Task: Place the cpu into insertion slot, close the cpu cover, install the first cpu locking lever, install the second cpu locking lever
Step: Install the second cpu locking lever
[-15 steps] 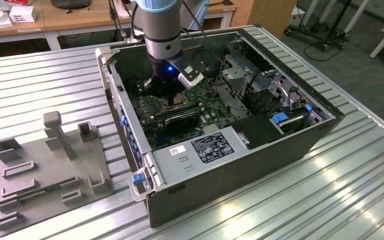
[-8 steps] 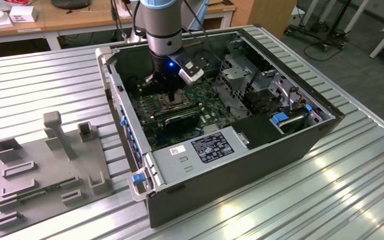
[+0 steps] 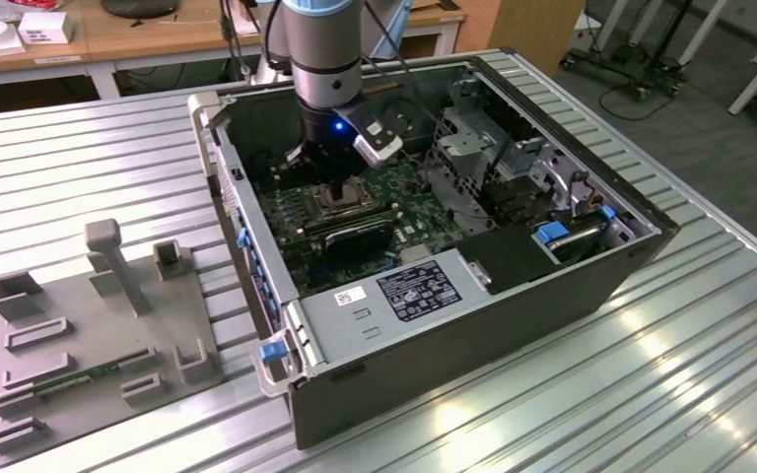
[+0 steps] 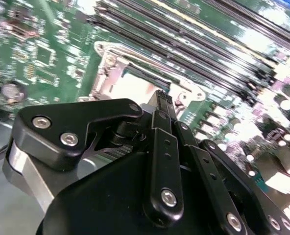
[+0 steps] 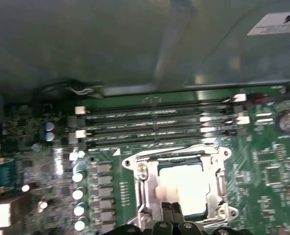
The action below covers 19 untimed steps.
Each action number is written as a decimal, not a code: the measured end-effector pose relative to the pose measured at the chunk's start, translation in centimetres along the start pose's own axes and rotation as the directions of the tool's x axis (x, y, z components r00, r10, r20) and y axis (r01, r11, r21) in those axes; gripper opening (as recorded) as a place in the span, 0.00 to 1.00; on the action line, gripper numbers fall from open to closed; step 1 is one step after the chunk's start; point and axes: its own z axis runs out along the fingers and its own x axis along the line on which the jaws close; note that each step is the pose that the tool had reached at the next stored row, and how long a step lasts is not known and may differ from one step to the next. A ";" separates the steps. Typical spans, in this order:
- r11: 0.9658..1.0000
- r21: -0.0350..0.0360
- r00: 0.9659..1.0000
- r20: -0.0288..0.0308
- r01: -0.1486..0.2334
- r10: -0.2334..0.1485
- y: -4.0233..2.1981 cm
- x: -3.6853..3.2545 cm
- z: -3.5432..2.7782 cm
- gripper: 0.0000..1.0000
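Black linked fingers (image 4: 164,147) of the tool (image 5: 172,215) sit closest to the lens in the second wrist view, drawn together into one narrow tip that grips nothing. Beneath the whole scene lies the ribbed silvery metal desk (image 3: 76,168), and on it rests the open dark grey computer case (image 3: 511,296), lying on its side. Beside the case, toward the exterior view's left, sits a flat grey fixture plate with upright blocks (image 3: 90,335). Reaching down into the case is the grey robot arm (image 3: 323,59). Across the case floor spreads the green circuit board (image 5: 277,171), with four long narrow black memory slots (image 5: 155,128) near the socket. The small square insertion slot with its silvery metal rim (image 5: 144,188) lies directly below the tool tip. Its thin silvery frame cover (image 5: 218,183) lies flat around the socket, and the pale silvery-grey square cpu (image 5: 181,183) sits inside, showing through the cut-out.
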 end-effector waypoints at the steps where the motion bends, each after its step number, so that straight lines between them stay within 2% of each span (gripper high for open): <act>1: 1.000 0.002 1.000 -0.018 -0.001 0.001 0.00 -0.10 0.01 0.11; 2: 1.000 0.003 1.000 -0.025 -0.001 0.001 0.01 -0.12 0.00 0.11; 7: 1.000 0.004 0.999 -0.033 -0.002 0.002 0.01 -0.12 0.01 0.11; 14: 1.000 0.004 0.999 -0.033 -0.002 0.002 0.11 -0.71 0.09 0.11; 19: 1.000 0.004 0.999 -0.034 -0.002 0.002 0.46 -1.17 0.16 0.11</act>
